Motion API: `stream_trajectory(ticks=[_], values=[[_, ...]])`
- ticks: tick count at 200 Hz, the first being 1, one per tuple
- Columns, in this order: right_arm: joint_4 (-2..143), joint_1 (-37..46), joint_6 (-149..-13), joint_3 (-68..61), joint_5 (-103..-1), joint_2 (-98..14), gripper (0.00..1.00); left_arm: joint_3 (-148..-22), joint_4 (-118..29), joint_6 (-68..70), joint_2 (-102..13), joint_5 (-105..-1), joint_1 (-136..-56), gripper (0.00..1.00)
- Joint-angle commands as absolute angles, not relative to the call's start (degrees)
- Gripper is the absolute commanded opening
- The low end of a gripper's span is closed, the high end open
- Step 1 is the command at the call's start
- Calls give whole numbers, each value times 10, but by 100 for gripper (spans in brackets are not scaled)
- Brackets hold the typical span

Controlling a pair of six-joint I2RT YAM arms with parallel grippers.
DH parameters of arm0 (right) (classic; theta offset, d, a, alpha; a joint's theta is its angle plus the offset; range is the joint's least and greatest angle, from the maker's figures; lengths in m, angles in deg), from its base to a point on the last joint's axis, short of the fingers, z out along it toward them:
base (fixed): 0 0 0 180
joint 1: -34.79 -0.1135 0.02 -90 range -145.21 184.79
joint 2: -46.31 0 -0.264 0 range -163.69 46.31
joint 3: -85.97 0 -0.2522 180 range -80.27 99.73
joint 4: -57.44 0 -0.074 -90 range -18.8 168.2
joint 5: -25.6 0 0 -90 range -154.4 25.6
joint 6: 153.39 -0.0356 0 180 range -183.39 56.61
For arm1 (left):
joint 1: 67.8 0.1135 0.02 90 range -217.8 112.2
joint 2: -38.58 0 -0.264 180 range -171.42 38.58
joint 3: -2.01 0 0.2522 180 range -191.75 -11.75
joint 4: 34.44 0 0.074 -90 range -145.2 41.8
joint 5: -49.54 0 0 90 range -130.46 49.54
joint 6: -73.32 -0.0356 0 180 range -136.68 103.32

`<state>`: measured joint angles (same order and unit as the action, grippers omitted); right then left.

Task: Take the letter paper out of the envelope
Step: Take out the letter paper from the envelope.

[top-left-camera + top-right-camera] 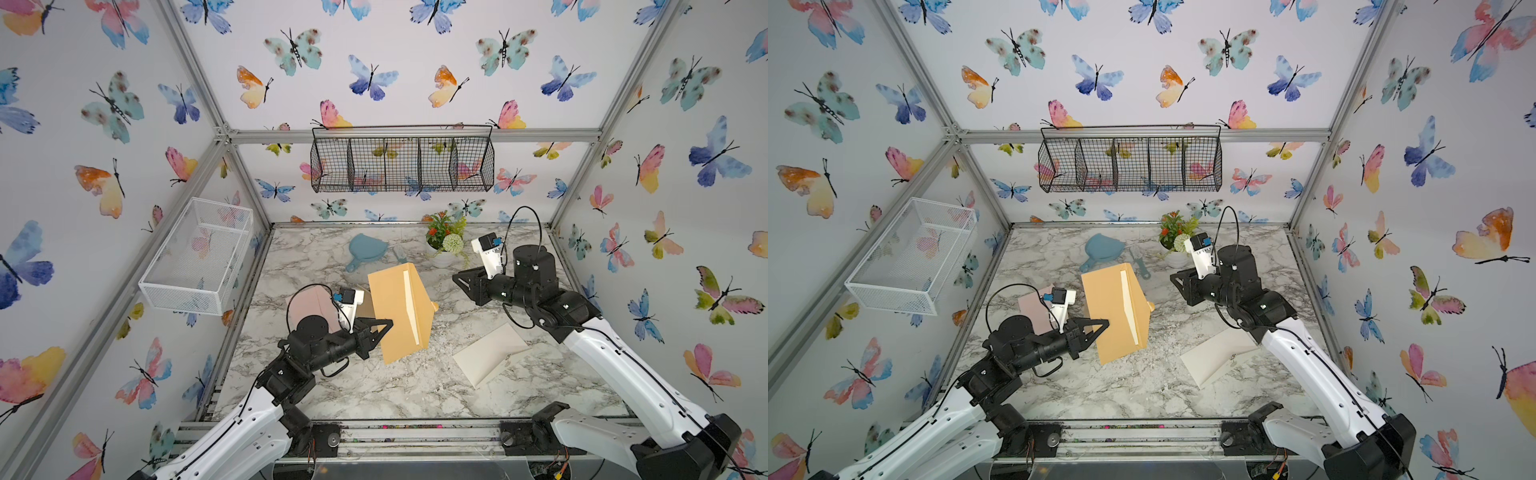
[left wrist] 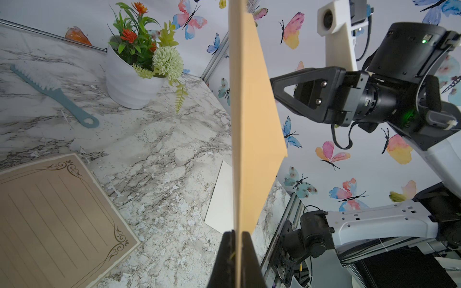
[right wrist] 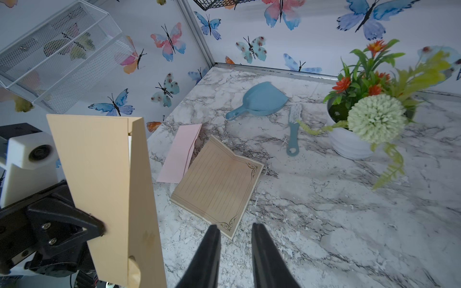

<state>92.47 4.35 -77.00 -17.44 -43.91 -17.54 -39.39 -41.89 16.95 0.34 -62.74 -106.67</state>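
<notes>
Hazard: tan envelope [image 1: 395, 311], edge-clamped by left tool [image 1: 390, 322], could slip if right tool [image 1: 457, 280], jaws apart at 3 o'clock, pulled letter paper [image 1: 410, 307].

Tan envelope [image 1: 390, 316] raised, flap open, paper [image 1: 411, 307] inside

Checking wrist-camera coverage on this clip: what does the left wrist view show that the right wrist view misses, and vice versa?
Only the left wrist view: the right gripper from outside, near the tan envelope, and a white sheet on the table. Only the right wrist view: the pink envelope, the dustpan, the white mesh basket, and the tan envelope's flap. Both: the left gripper shut on the tan envelope, the lined letter paper, the brush and the potted plant.
</notes>
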Motion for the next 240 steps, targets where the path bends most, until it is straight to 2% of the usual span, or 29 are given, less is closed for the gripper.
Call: stream_trajectory(ticks=[1,19,49,71,116,163,240], values=[[925,40,-785,-171,-346,-180,23,-415,-416,159,10,-621,-1070,0],[887,15,-812,-189,-278,-178,19,-415,-416,158,5,-613,-1070,0],[907,-126,-819,-159,-381,-149,19,-416,-422,158,-7,-587,-1070,0],[898,-175,-842,-148,-408,-132,20,-423,-425,154,-23,-574,-1070,0],[865,-179,-845,-181,-396,-208,30,-440,-405,156,-54,-607,-1070,0],[850,-178,-827,-184,-461,-226,35,-438,-372,173,-25,-654,-1070,0],[879,-165,-812,-175,-514,-223,37,-417,-322,190,-9,-724,-1070,0]])
